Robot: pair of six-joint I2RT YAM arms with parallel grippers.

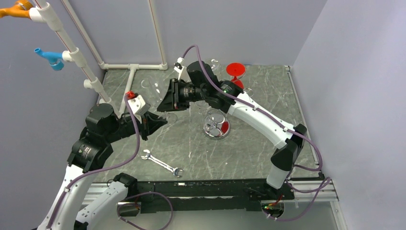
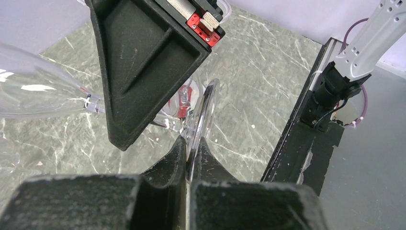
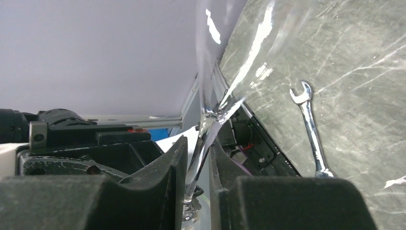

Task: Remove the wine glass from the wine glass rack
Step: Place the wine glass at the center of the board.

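- Above the counter (image 1: 249, 143), left of the wine glass rack (image 1: 216, 127), the wine glass (image 2: 43, 93) lies on its side in the air, carried between 2 pincers.
- Left pincer (image 2: 189, 158): closed on the thin rim of the glass's round foot. It pinches the edge only, not the flat of the disc.
- Right pincer (image 3: 197, 153): still closing round the stem just below the bowl. The pads do not yet both appear to touch the stem, though glare on the glass makes the contact hard to judge.
- Rack: its dished base sits on the counter, well apart from the glass. The wire arms are too thin to trace from overhead, but the glass is clearly free of every arm.
- Risk 1: the edge pinch on smooth glass looks marginal. A slip there would let the foot swing and throw the load onto the stem grip.
- Risk 2: once the right pincer shuts, there are 2 rigid grips on 1 brittle piece. If the arms move out of step, the stem takes a bending load and could snap.
- Risk 3: release order. If the left pincer lets go before the stem grip is firm, the glass could pivot and drop onto the stone counter.
- Risk 4: a wrench (image 1: 163, 164) lies near the front edge. A glass set down on it would tip, so any placement should keep clear of it.
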